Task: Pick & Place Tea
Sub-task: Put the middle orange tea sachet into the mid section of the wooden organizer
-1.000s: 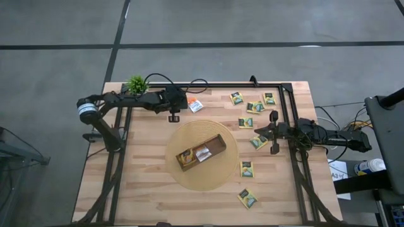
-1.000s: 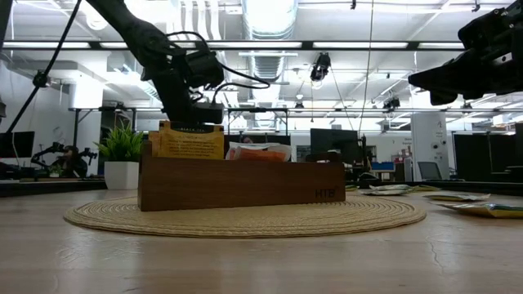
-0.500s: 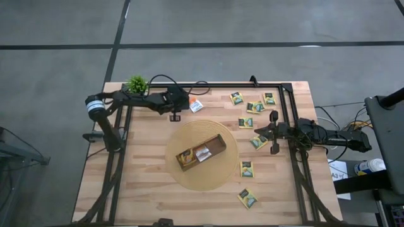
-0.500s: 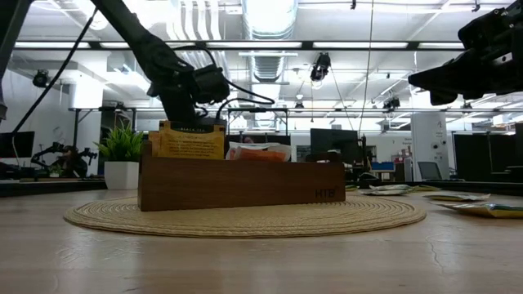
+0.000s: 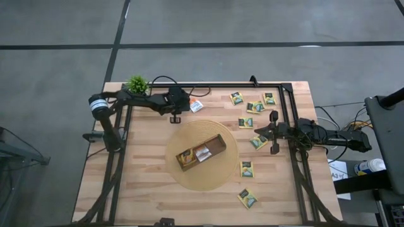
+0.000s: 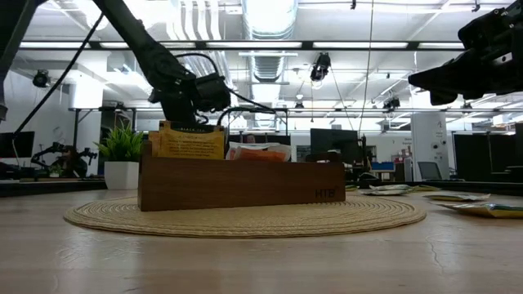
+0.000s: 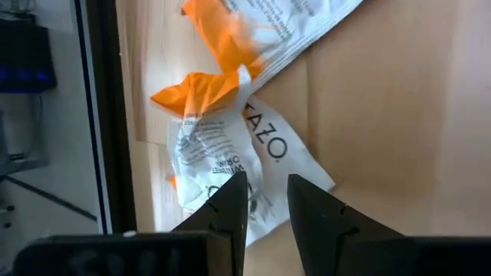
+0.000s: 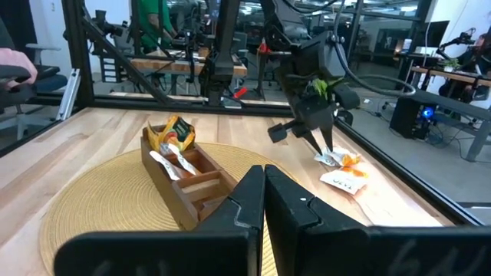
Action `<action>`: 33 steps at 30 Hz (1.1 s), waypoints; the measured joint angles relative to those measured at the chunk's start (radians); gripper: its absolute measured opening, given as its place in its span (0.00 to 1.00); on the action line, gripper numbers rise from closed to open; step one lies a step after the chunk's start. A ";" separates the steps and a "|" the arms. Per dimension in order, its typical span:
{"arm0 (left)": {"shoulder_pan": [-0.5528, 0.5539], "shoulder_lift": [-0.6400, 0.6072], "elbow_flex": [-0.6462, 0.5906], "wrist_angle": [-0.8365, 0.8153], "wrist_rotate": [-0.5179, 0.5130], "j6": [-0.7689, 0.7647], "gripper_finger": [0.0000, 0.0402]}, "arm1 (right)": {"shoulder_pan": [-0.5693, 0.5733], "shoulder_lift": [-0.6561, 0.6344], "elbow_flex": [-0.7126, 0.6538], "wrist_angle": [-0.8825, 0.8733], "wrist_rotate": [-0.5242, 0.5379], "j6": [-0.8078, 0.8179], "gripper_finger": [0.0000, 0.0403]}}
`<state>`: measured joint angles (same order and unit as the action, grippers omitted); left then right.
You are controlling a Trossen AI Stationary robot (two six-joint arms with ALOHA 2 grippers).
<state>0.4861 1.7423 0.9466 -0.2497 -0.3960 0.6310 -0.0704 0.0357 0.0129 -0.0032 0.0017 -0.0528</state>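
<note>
My left gripper is at the table's far side, just over a crumpled white-and-orange tea sachet, which also shows in the right wrist view. A second, flat white-and-orange sachet lies beside it. The brown wooden tray sits on a round woven mat and holds a yellow sachet and a white-and-orange one. My right gripper is shut and empty, hovering over the table's right side. My left gripper holds nothing yet; the crumpled sachet's white paper is just below its two fingers, which stand close together. The fingers come slanting down from the table's left. The sachet seems to rest on the table.
Several green-and-yellow sachets lie on the right half of the table, some at the far right and some near the mat. A small potted plant stands at the far left. A black frame rail runs along the far edge.
My left gripper has gone a little toward the table's right edge and down, towards the white-and-orange sachets.
</note>
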 joint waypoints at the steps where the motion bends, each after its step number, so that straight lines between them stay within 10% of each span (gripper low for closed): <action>1: 0.002 0.007 0.000 0.006 -0.007 0.001 0.22 | 0.000 0.000 0.000 0.000 0.000 0.000 0.02; 33: -0.093 0.025 0.100 -0.189 -0.226 -0.115 0.00 | 0.000 0.000 0.000 0.000 0.000 0.000 0.02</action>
<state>0.3927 1.7669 1.0463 -0.4388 -0.6222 0.5160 -0.0704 0.0353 0.0132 -0.0029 0.0017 -0.0528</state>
